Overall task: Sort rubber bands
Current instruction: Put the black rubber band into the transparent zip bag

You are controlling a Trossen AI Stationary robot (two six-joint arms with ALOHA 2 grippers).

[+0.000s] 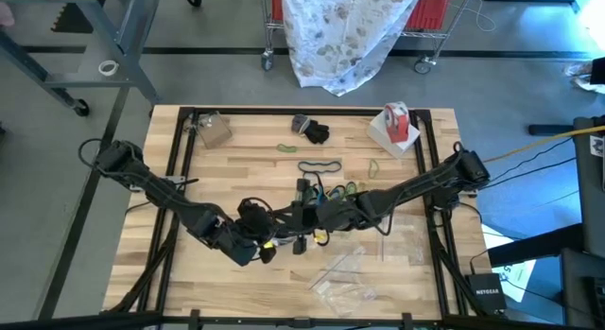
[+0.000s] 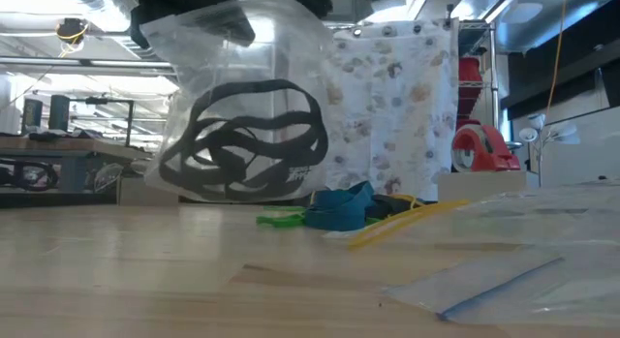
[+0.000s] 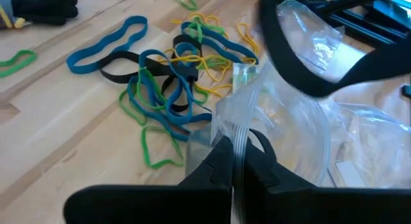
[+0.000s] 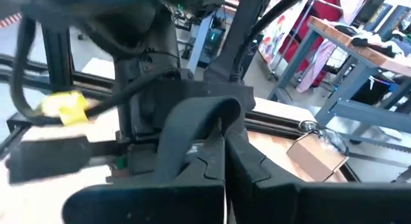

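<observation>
Near the middle of the wooden table (image 1: 236, 169), a loose pile of rubber bands (image 1: 333, 190) can be seen, just beyond the spot where the two grippers meet. In the left wrist view the pile (image 3: 170, 76) is spread out ahead of the fingers: teal-blue loops tangled with green, black and yellowish ones, none of them touched by that gripper. A few strays are scattered farther out, like a green band (image 1: 286, 147) and a dark loop (image 1: 319, 165) toward the far side of the table.

The left gripper (image 3: 236, 161) is pressed together, and the edge of a clear plastic bag (image 3: 302, 131) is pinched between its fingers. From the low view that bag (image 2: 242, 106) is seen held up off the table, with a bunch of black bands (image 2: 242, 144) sitting inside it. Behind it, down on the wood, the blue and green bands (image 2: 334, 210) are lying in a heap.

The right gripper (image 4: 224, 161) is also closed tight, right up against the left arm's wrist. A thin pale edge seems to be caught between its fingers, but what it is can't really be made out, so whether anything is actually held there is left open.

More clear bags (image 1: 345, 278) are lying flat on the near side of the table. A red-and-white tape roll (image 1: 397, 122) is parked at the far right corner, a small brown box (image 1: 214, 130) at the far left, and something black (image 1: 314, 131) between them.
</observation>
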